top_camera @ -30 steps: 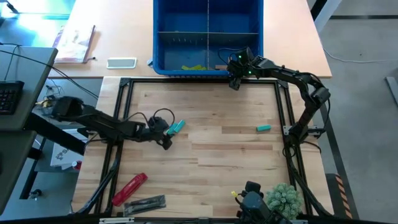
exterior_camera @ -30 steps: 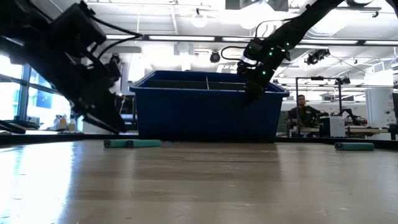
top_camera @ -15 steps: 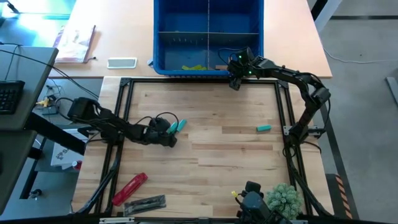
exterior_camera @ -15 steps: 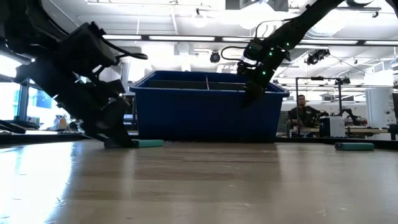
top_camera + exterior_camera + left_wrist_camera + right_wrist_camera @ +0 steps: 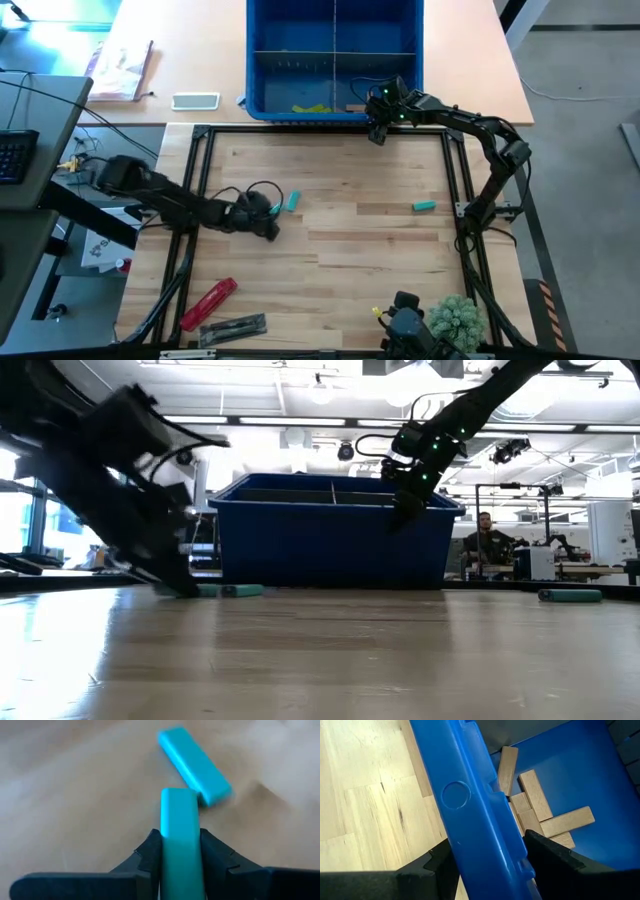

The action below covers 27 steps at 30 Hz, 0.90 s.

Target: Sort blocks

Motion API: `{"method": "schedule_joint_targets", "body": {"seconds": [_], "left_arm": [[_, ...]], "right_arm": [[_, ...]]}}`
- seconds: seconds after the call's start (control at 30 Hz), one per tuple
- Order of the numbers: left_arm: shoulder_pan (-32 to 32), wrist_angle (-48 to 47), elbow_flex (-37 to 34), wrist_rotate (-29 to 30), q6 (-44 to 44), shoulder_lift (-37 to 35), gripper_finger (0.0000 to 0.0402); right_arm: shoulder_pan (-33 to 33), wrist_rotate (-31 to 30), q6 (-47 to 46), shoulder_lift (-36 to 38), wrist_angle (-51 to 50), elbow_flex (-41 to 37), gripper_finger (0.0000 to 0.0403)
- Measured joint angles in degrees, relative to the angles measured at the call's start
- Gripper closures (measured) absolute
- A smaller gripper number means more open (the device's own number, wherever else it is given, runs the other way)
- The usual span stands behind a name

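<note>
Left wrist view: my left gripper (image 5: 180, 857) pinches one teal block (image 5: 180, 837), a second teal block (image 5: 195, 765) lying just beyond it on the table (image 5: 350, 240). A third teal block (image 5: 424, 206) lies well apart. My right gripper (image 5: 487, 862), fingers spread, straddles the bin (image 5: 470, 810) wall; about six tan blocks (image 5: 540, 812) inside.

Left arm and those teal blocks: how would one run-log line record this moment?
left gripper: shut on teal block | second teal block: loose on table | right gripper: at blue bin rim, empty
</note>
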State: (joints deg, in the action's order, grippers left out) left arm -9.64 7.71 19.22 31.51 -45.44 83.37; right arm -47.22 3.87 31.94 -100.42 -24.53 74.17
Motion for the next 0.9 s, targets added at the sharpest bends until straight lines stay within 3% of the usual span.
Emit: {"method": "schedule_joint_targets", "body": {"seconds": [0.1,0.27,0.4,0.7,0.8,0.9], "left_arm": [[-1.27,-5.56,0.03,-2.02,2.98,-9.01,0.0335],[-0.61,-6.34,1.3,8.19,9.41,-23.4,0.0335],[3.81,0.06,2.7,4.8,19.03,-29.8,0.0335],[12.61,16.34,6.59,1.85,42.24,-29.05,0.0335],[18.46,22.76,9.17,-3.8,48.44,-27.63,0.0335],[25.33,25.88,11.8,-12.26,48.98,-25.01,0.0335]], "right_arm": [[0.02,0.0,0.0,0.0,0.01,0.0,0.0208],[0.02,0.01,-0.02,0.0,0.0,0.0,0.0208],[0.01,0.01,-0.01,0.0,0.0,0.0,0.0208],[0.01,0.01,0.0,0.0,0.0,0.0,0.0208],[0.02,0.01,0.0,0.0,0.0,0.0,0.0208],[0.02,-0.01,0.0,0.0,0.0,0.0,0.0208]]}}
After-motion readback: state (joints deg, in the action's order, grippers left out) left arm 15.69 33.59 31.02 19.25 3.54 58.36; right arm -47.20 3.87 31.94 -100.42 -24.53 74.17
